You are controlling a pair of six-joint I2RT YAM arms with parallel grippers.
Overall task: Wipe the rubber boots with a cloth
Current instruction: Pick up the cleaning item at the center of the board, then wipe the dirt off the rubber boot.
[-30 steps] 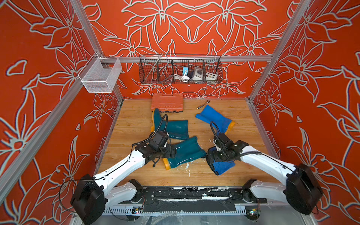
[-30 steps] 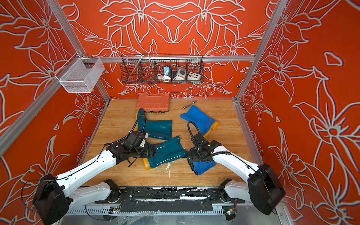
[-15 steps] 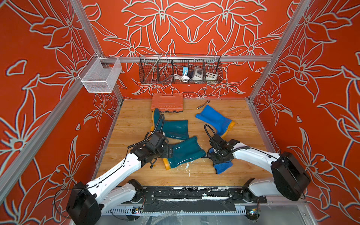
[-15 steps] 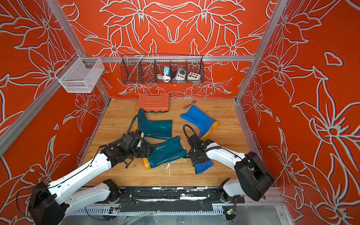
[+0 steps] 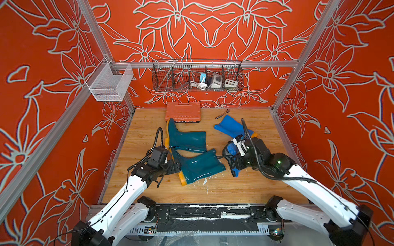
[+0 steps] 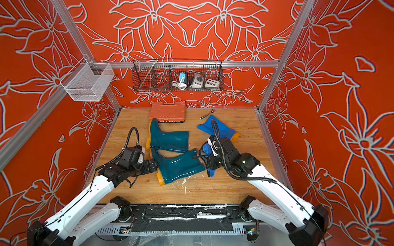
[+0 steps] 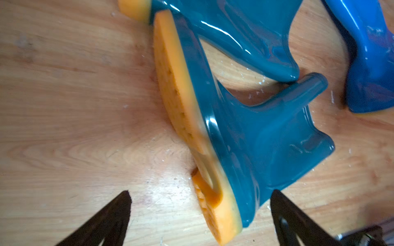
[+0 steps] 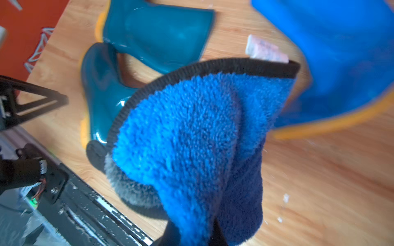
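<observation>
Clamped shut with the right gripper point(image 8: 196, 236) on the cloth point(image 8: 187, 132), pinched by 1 bunched fold, black edging out front, dangling clear of the table point(image 5: 149, 132). Had gaped wide over that same cloth 1 second earlier, with the towel slumped on the wood at 5 o'clock. Big moment, judged from here: wiping tool finally in hand, no rubbing done yet on any of the 3 boots.

Over to the left gripper point(image 7: 201, 192): spread wider than 1 second before, holding nothing, fingers flanking the yellow-orange heel of the near teal boot point(image 7: 266, 138); contact impossible to call. Looked ready to steady that boot for the opening pass.

Outward from the right gripper, in both top views: met the near teal boot's shaft mouth just beside at 9 o'clock; then the far teal boot point(image 5: 187, 138) at 10 o'clock, seemingly touching its mate's toe with its heel; the bright blue boot point(image 5: 232, 125) near at 12 o'clock. Spotted the orange case point(image 5: 183, 112) further off at 11 o'clock, against the back wall.
</observation>
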